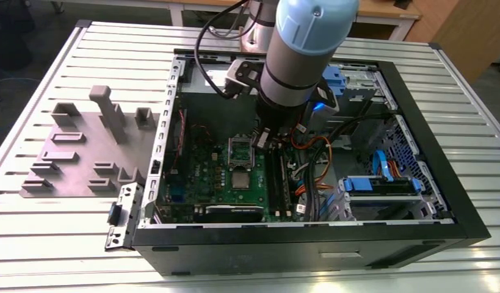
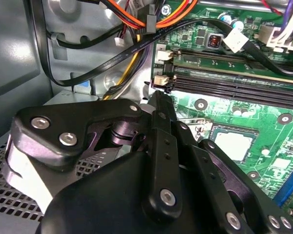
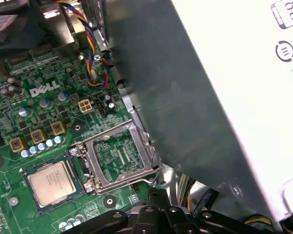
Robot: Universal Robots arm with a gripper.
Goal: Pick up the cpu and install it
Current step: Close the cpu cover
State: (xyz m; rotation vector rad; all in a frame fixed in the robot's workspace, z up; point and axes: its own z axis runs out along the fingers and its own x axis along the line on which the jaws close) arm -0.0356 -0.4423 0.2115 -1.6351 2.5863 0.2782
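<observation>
The cpu sits flat in its socket on the green motherboard, with its silvery top facing up. In the exterior view it is the pale square just below the raised socket frame. In the first wrist view this frame stands open beside the cpu and is hinged at the socket's edge, so the chip is uncovered from above. The second wrist view shows the same chip beyond the black linkage of the gripper.

The gripper hangs inside the open computer case, above the motherboard, near the two long memory slots. Its fingertips seem to come together in one point and nothing is between them; the black body hides much, but they are pressed together. It does not touch the cpu.

Room around the arm is narrow: a grey metal wall is close on one side, and a bundle of black, orange and yellow cables crosses on another side. In the exterior view, one grey holder plate lies outside the case on the slatted table, on the exterior view's left.
</observation>
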